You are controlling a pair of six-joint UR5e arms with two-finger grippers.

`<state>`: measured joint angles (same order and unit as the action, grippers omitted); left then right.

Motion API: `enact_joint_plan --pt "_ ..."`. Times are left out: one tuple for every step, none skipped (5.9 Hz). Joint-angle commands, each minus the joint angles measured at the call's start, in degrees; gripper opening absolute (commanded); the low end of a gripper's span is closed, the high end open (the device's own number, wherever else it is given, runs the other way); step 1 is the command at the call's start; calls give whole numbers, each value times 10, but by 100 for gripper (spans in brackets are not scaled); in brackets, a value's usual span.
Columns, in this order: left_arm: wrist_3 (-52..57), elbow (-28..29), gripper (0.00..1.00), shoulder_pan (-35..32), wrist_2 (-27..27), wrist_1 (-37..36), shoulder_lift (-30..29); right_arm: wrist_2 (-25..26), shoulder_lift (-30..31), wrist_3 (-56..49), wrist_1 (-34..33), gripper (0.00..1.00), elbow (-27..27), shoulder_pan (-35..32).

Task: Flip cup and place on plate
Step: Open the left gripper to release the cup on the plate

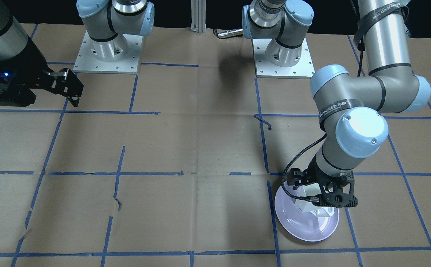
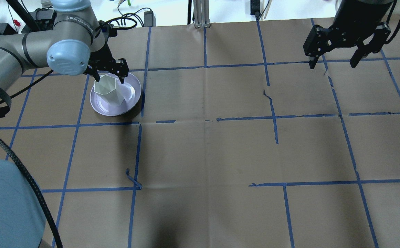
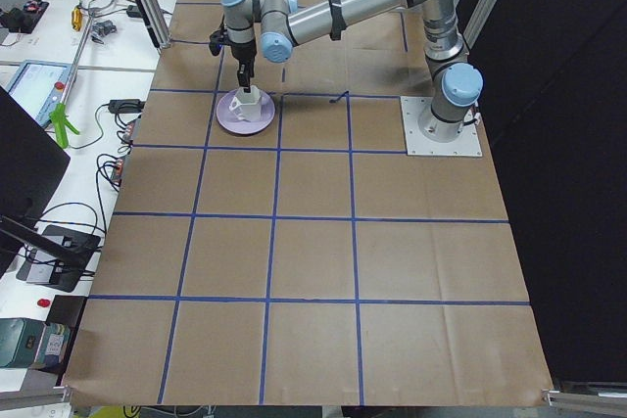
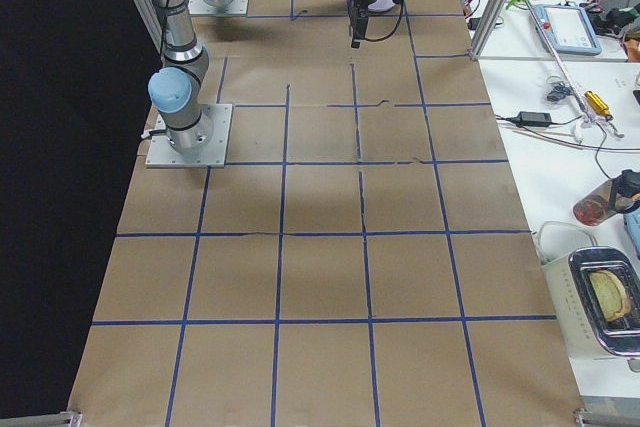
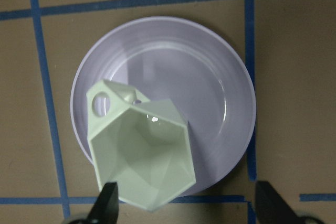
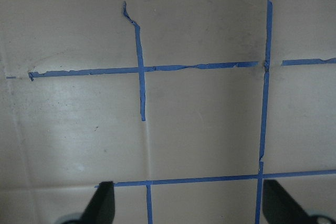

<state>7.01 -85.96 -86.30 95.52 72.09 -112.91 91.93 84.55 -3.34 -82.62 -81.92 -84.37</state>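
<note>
My left gripper (image 5: 190, 205): spread wide and holding nothing, hanging right over the cup.
Left finger (image 5: 107, 203): just beside the cup's rim. I cannot tell if it touches.
My right gripper (image 2: 333, 64): also spread wide and holding nothing, over bare paper toward the table's (image 2: 203, 144) far-right corner.
Cup (image 5: 142, 150): upright with its mouth up, standing on the plate. Its handle points away from my fingers.
Plate (image 5: 210, 77): flat on the table toward the far-left corner, nearer the far edge than the near edge.
Task, as I judge it: nearly done, since the cup is flipped and set down and I only need to pull clear.
Risk 1: my near finger could catch the rim as I lift and tip the cup over.
Risk 2: the cup seems to sit off-centre towards the plate's raised rim, so a nudge could rock it.
Risk 3: the plate looks glossy, so a knocked cup could slide off.
Count, cups: 1.
Count, plates: 1.
Count, grippers: 2.
</note>
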Motion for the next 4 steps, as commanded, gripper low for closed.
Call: enact_joint_plan --pt "-43 45 99 -10 -7 139 70 0 0 0 0 100 0 0" --pt "-80 45 99 -30 -9 175 106 0 0 0 0 100 0 0" --pt "-97 45 99 -62 -24 225 147 0 0 0 0 100 0 0" --pt "-107 45 99 -69 -35 249 167 0 0 0 0 100 0 0"
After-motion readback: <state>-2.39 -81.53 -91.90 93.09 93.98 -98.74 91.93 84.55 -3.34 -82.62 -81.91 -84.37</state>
